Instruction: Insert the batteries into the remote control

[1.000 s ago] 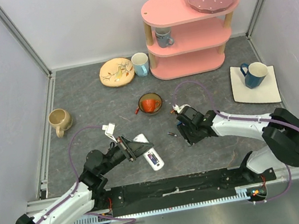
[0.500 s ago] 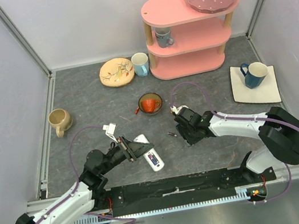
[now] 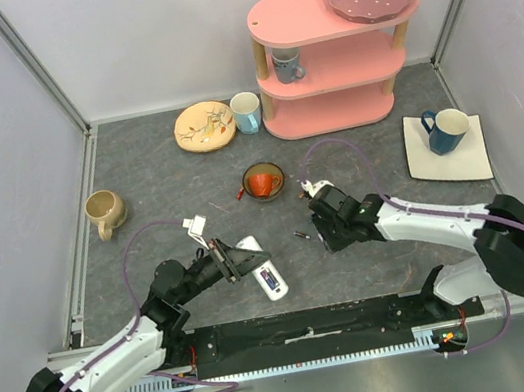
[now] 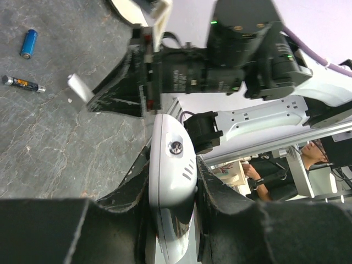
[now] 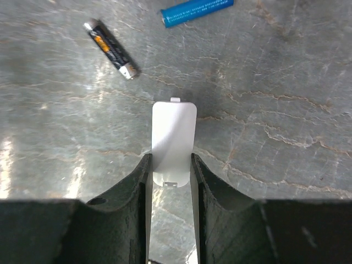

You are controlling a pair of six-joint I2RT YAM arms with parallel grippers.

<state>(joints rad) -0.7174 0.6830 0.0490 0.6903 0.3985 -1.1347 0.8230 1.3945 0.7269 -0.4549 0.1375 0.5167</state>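
Note:
The white remote control (image 3: 266,274) is held up above the front of the table, its open compartment showing a blue and red battery. My left gripper (image 3: 242,259) is shut on its upper end; in the left wrist view the remote (image 4: 173,165) is clamped between the pads. My right gripper (image 3: 328,240) is shut on a small white battery cover (image 5: 173,135), low over the table. A dark battery (image 5: 111,49) and a blue battery (image 5: 197,11) lie just beyond it. The dark battery also shows in the top view (image 3: 302,236).
A brown bowl (image 3: 263,182) sits behind the grippers with a red battery (image 3: 240,194) beside it. A wooden plate (image 3: 204,126), a white mug (image 3: 246,111), a tan mug (image 3: 105,213), a pink shelf (image 3: 333,51) and a blue mug (image 3: 446,129) on a white square plate stand further back.
My right gripper has shifted slightly and closed on the cover. My left gripper has barely moved and keeps hold of the remote.

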